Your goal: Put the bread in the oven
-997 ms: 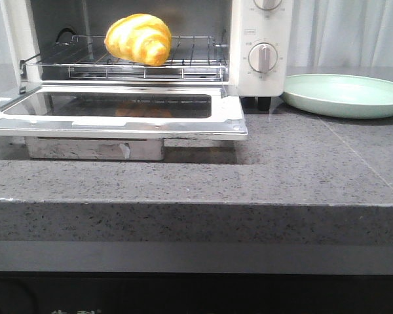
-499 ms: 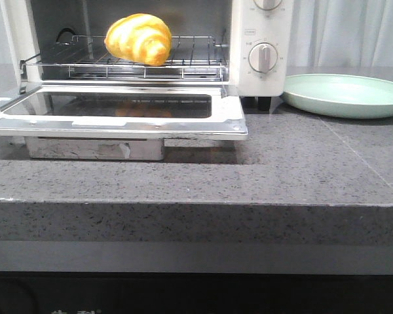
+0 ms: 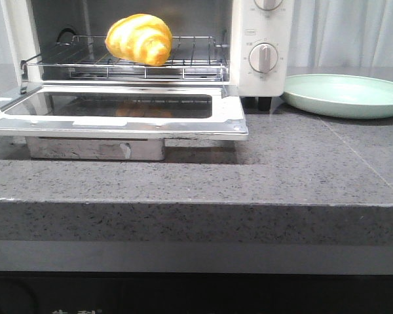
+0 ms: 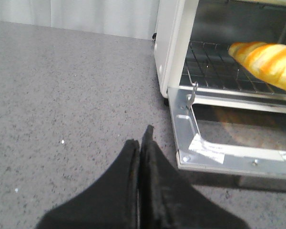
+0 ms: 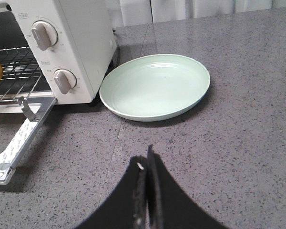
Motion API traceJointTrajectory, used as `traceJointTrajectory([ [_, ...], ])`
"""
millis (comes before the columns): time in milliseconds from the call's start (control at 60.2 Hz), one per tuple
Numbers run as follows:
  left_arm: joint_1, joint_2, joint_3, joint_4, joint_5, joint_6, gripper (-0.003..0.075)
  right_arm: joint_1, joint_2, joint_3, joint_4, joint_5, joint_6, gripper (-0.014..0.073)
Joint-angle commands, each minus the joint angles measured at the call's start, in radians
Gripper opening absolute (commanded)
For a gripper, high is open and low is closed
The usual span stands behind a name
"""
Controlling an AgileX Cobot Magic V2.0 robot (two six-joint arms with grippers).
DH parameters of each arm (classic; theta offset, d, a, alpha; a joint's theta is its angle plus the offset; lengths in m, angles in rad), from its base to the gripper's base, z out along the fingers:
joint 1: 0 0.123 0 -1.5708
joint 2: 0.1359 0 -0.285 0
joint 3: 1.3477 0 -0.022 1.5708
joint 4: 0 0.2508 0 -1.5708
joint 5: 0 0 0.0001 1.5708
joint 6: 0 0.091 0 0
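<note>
The bread point(image 3: 139, 39) on the oven point(image 3: 259, 39) rack looks light, soft, glossy; cradle its middle—both end effectors point(image 4: 140, 145) point(image 5: 146, 164) are pressed together, empty.

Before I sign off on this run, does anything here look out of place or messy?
Only one thing: the oven door hangs open with the bread on the rack. Nothing spilled; the plate sits bare beside it.
</note>
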Motion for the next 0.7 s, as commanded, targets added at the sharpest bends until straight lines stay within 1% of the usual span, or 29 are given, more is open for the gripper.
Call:
traceJointTrajectory([
  [0,0.003,-0.086,0.054,0.002,-0.078,0.0,-0.002,-0.006,0.006,-0.028,-0.009,-0.082,-0.009,-0.0016],
  [216,0.003,-0.268,0.184,0.002,-0.078,0.0,-0.002,-0.006,0.006,-0.028,-0.009,-0.082,-0.009,-0.0016],
  [249,0.006,-0.266,0.196,0.002,-0.094,0.0,-0.002,-0.006,0.007,-0.028,-0.009,-0.082,-0.009,-0.0016],
  [283,0.01,-0.264,0.196,0.002,-0.069,0.0,-0.002,-0.006,0.007,-0.028,-0.009,-0.081,-0.009,-0.0016],
  [449,0.041,-0.266,0.196,0.002,-0.078,0.0,-0.002,-0.006,0.007,-0.028,-0.009,-0.079,-0.009,-0.0016],
  [682,0.043,-0.263,0.196,0.002,-0.078,0.0,-0.002,-0.006,0.007,-0.028,-0.009,-0.079,-0.009,-0.0016],
])
